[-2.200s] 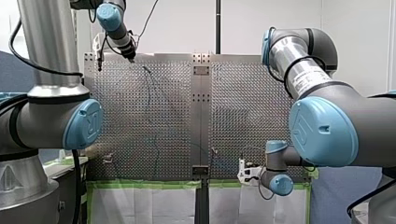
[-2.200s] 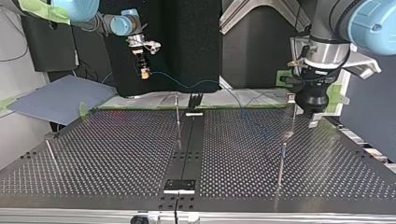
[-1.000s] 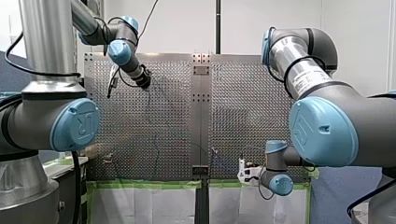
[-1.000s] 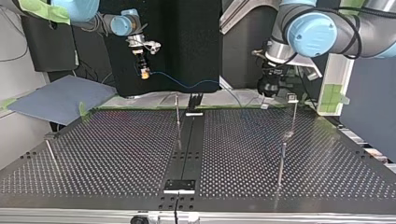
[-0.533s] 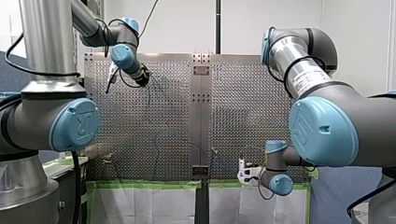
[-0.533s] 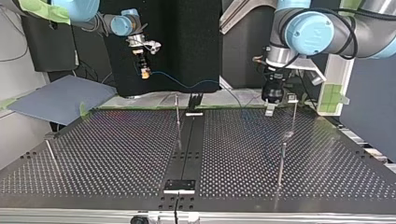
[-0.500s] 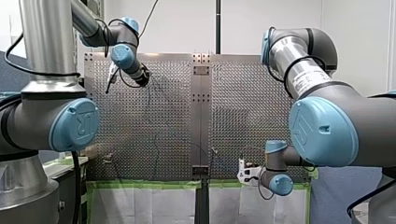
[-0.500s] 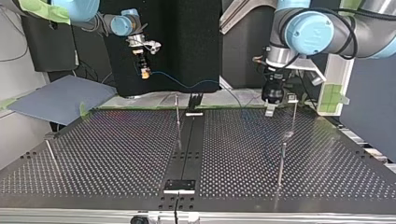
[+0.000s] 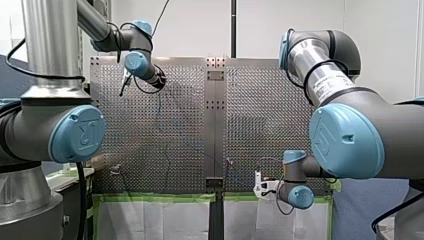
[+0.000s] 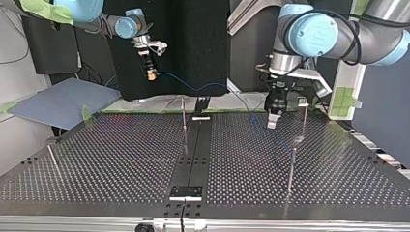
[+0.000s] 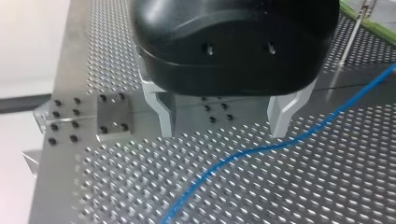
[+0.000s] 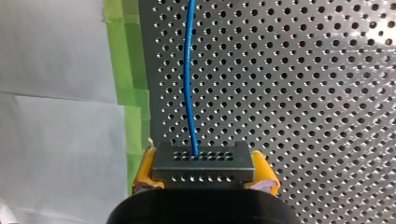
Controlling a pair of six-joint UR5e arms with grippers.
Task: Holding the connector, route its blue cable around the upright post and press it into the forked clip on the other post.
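Note:
My right gripper point(image 12: 203, 173), with yellow pads, is shut on a dark perforated connector point(image 12: 203, 161). The blue cable point(image 12: 187, 70) leaves the connector and runs out over the perforated table. In the top view my right gripper point(image 10: 151, 72) hangs above the table's far edge at the left, and the cable point(image 10: 203, 87) sags rightward from it. My left gripper point(image 11: 224, 133) has metal fingers standing open just above the cable point(image 11: 261, 147), which lies on the table under them. In the top view my left gripper point(image 10: 272, 121) is beside a thin post with a small head point(image 10: 303, 113).
An upright post point(image 10: 183, 118) stands by the table's centre strip point(image 10: 193, 154). Another post point(image 10: 291, 169) stands nearer the top view's camera at the right, and a leaning one point(image 10: 52, 158) at the left. Green tape point(image 12: 133, 70) lines the table's edge.
My left arm has swung from the table's far corner toward the middle and come down close over the cable, its fingers staying open. My right arm has barely moved.

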